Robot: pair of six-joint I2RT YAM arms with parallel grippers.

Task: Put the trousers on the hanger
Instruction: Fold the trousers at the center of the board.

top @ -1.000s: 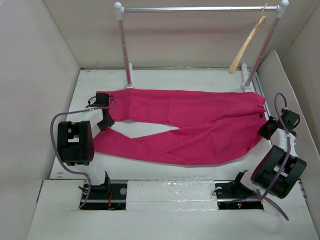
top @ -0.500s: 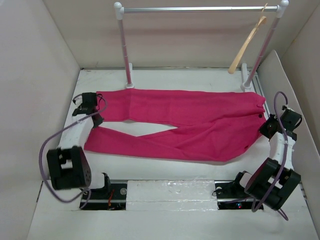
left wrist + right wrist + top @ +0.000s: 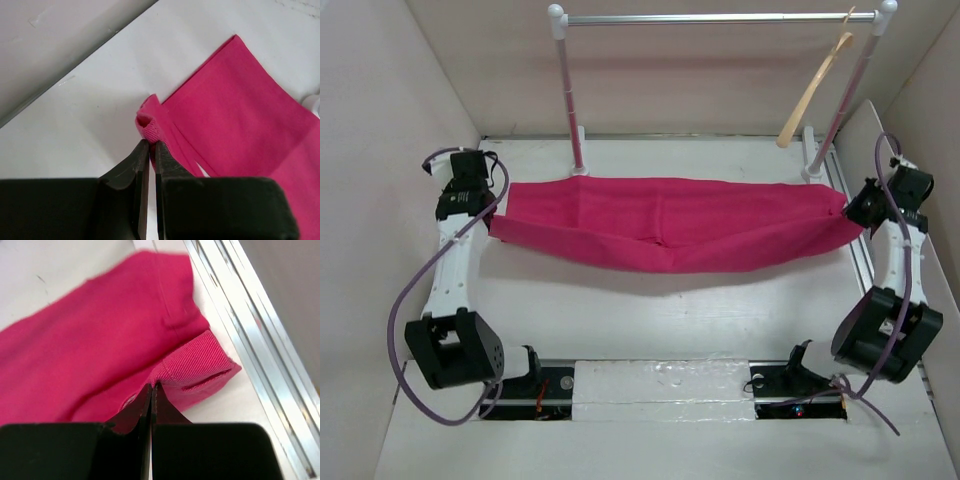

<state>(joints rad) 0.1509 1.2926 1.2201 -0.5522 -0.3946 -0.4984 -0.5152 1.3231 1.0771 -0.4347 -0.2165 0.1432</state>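
White table [image 3: 650,320]: trousers [image 3: 670,225] across its width, left tool [image 3: 491,212] to right tool [image 3: 851,208].

The trousers [image 3: 670,225] stretch before the rail [image 3: 720,18] bearing the hanger [image 3: 815,90].

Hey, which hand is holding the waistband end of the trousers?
The right hand: it is shut on the trousers' thick ribbed waistband. The left hand pinches one thin leg end at the opposite end.
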